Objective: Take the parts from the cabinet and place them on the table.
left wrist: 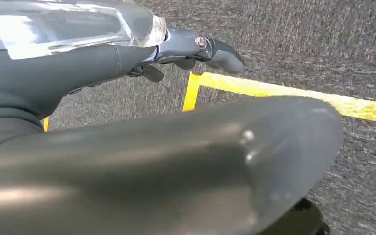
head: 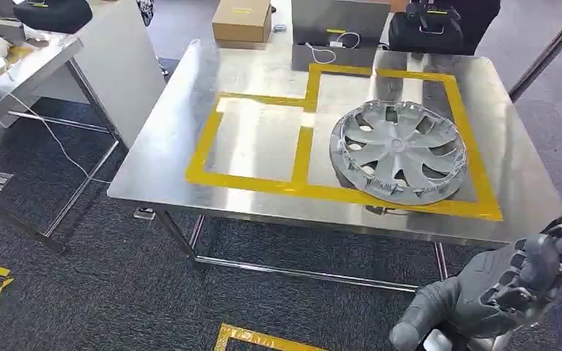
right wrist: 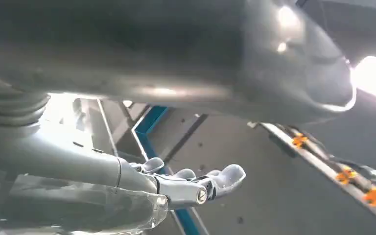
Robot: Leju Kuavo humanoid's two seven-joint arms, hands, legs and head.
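Note:
A grey plastic wheel cover lies flat on the steel table, inside the right one of two squares marked with yellow tape. The left square holds nothing. My right hand hangs below the table's near right corner with its fingers spread and nothing in it. The right wrist view shows the same hand with fingers stretched out and empty. My left hand hangs over dark carpet near a yellow floor line, its fingers loosely extended and holding nothing.
At the table's far edge stand a cardboard box, a white cable and a black bag. A second steel table stands at the left with a trailing white cord. Yellow tape marks the carpet.

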